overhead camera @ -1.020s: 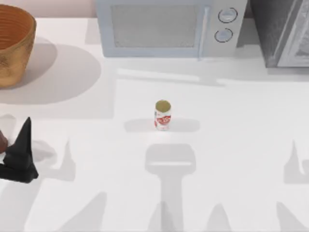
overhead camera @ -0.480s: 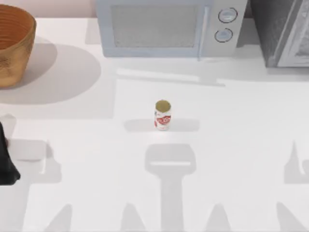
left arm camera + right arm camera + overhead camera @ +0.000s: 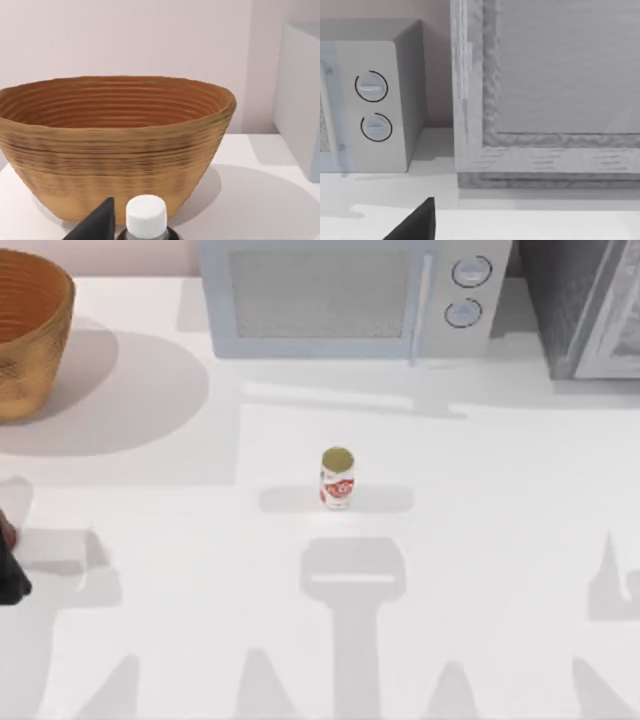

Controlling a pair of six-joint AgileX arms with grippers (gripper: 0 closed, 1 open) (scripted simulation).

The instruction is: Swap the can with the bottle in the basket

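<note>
Can stands upright near the middle of the table, well apart from the basket at the far left corner, with the microwave behind it. It looks light, rigid and smooth-sided, so I'd judge it a slippery little cylinder best pinched across the labelled middle, fingers either side, low enough not to tip it. Over at the table's left edge the left gripper is a dark shape half off the top view, and there's a hint of something dark red against it. The left wrist view fills that in: a bottle with a white cap sits right beside one black finger, seemingly clasped, with the basket's ribbed wall looming just beyond and its hollow showing nothing inside from this angle. A capped bottle like that should be stiff but top-heavy, so a hold below the cap suits it. The right gripper is parked facing the microwave dials and a grey cabinet; one fingertip shows, and whether it is spread or closed I cannot tell.
</note>
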